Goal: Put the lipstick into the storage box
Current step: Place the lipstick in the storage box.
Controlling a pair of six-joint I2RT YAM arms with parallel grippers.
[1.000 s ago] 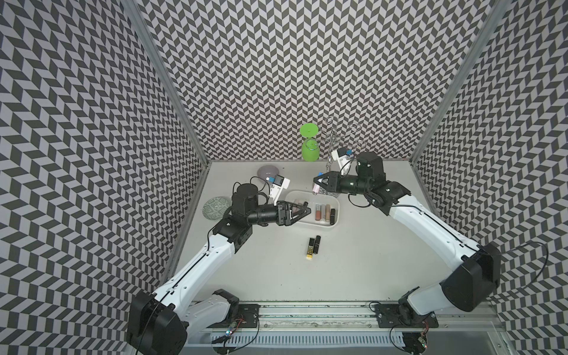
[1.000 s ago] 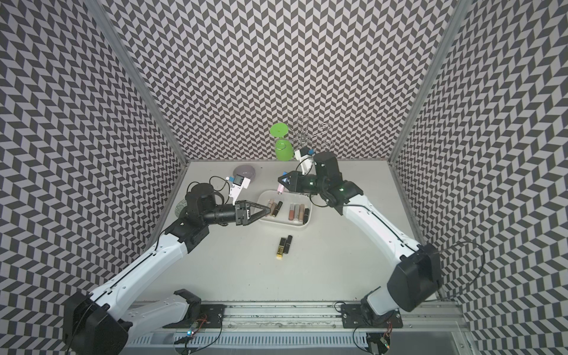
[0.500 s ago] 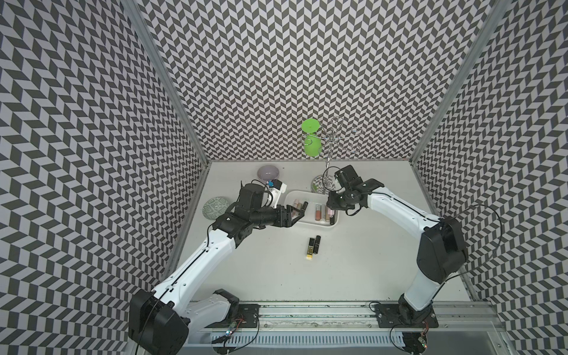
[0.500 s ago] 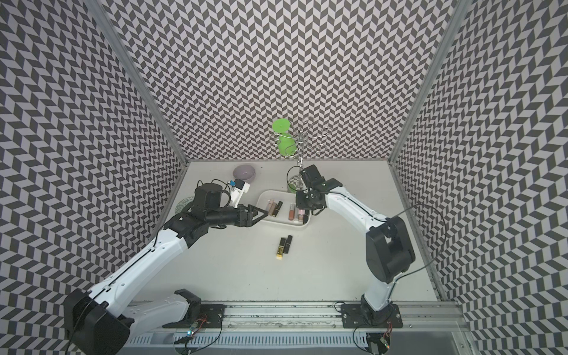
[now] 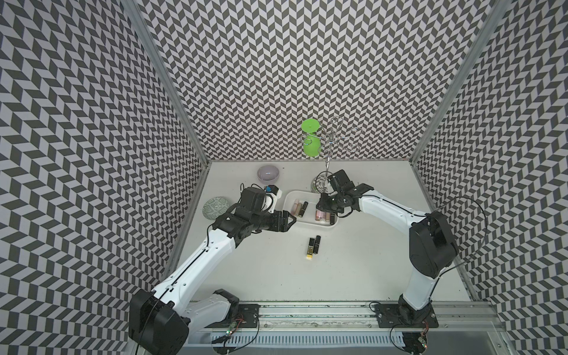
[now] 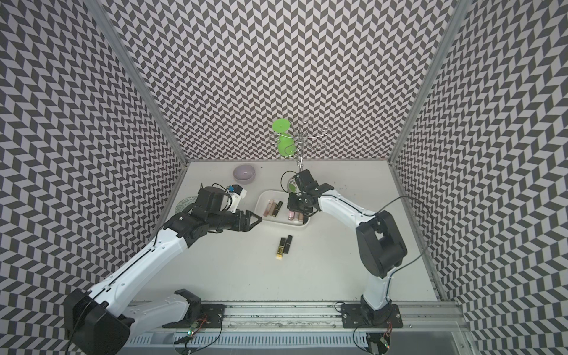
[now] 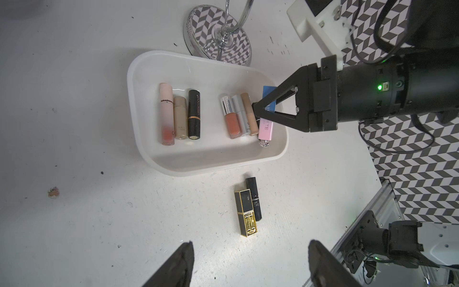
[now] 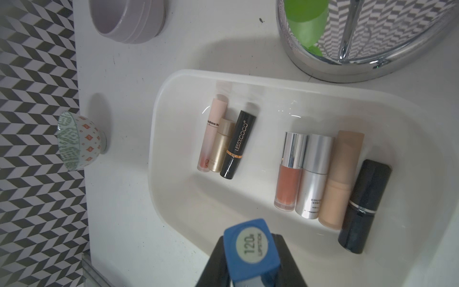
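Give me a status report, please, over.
Right gripper shut on blue lipstick, over storage box. Left gripper open, empty. Other lipsticks lie close beneath.

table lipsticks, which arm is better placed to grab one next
Likely left: the left fingers stand open and empty, with the black-and-gold lipstick just ahead; the right fingers hold a blue lipstick over the storage box.

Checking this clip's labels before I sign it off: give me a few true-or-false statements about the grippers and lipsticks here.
1. The right gripper is shut on a blue lipstick. True.
2. The left gripper holds a pink lipstick. False: it is open and empty.
3. A black-and-gold lipstick and a black lipstick lie on the table, outside the storage box. True.
4. The storage box is empty. False: it holds a group of three lipsticks and a second group.
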